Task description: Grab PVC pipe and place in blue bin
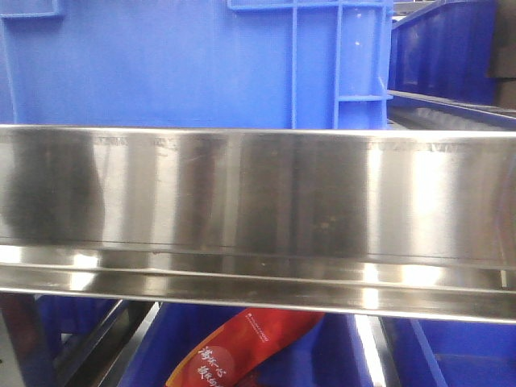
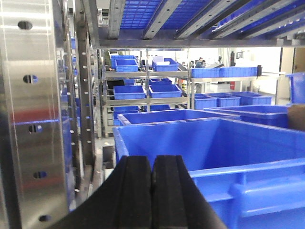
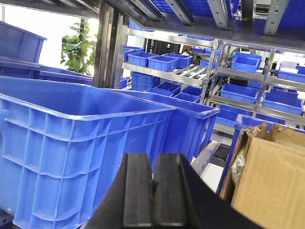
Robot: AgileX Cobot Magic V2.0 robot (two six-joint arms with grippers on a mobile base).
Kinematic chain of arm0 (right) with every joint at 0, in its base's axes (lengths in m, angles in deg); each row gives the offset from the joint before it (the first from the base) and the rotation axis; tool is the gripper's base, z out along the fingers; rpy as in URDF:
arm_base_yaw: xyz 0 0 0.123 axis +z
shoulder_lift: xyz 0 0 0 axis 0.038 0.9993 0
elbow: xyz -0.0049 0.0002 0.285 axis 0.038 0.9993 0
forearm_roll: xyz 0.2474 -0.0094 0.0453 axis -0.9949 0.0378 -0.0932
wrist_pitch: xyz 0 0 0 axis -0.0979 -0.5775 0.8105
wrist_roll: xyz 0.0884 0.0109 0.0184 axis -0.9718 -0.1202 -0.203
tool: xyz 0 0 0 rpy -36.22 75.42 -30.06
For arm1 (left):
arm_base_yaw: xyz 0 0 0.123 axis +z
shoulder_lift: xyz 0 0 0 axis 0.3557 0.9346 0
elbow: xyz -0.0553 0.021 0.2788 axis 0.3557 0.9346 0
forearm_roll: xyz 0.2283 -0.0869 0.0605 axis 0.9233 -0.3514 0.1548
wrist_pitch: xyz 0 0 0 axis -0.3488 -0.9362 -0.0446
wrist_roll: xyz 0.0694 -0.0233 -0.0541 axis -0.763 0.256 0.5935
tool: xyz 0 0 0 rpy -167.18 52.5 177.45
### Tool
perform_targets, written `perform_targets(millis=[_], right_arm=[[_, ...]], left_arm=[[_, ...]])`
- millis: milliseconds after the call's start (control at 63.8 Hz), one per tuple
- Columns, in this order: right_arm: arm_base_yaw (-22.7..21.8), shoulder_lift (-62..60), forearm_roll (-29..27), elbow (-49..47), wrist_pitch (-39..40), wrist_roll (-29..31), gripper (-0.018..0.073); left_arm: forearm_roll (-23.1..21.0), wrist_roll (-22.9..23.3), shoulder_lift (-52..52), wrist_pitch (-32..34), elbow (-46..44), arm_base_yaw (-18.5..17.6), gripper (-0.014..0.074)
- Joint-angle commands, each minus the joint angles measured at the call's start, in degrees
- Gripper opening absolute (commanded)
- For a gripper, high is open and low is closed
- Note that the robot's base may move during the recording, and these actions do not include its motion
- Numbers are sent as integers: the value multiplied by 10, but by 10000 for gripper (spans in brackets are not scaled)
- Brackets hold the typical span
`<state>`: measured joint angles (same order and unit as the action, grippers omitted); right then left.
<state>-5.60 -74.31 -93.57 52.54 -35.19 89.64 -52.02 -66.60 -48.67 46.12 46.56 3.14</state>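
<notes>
PVC pipe shows in no view; its place cannot be told. Clenched and empty: left hand, right hand. Judged step: locating, before any grasp. Next move calls for finding the pipe, then opening one hand. Rail blocks the front view; bin floor is hidden.

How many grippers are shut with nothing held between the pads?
2. The left gripper, in the left wrist view, is shut empty in front of a blue bin. The right gripper, in the right wrist view, is shut empty beside a cardboard box.
</notes>
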Motion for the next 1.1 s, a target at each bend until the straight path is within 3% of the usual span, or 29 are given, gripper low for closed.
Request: perform_targets(millis=[0,94,690,1082], right_arm=[[-2,-3,2,1,13,0,-168],[-2,-3,2,1,13,0,-168],[-2,-3,2,1,13,0,-168],[-2,-3,2,1,14,0,-168]], left_arm=[[51,4,-2,7,1,-1,-111],[91,4,-2,7,1,-1,-111],[108,4,-27,63,53,0,-111],[115,4,-69,72,88,82,-111]])
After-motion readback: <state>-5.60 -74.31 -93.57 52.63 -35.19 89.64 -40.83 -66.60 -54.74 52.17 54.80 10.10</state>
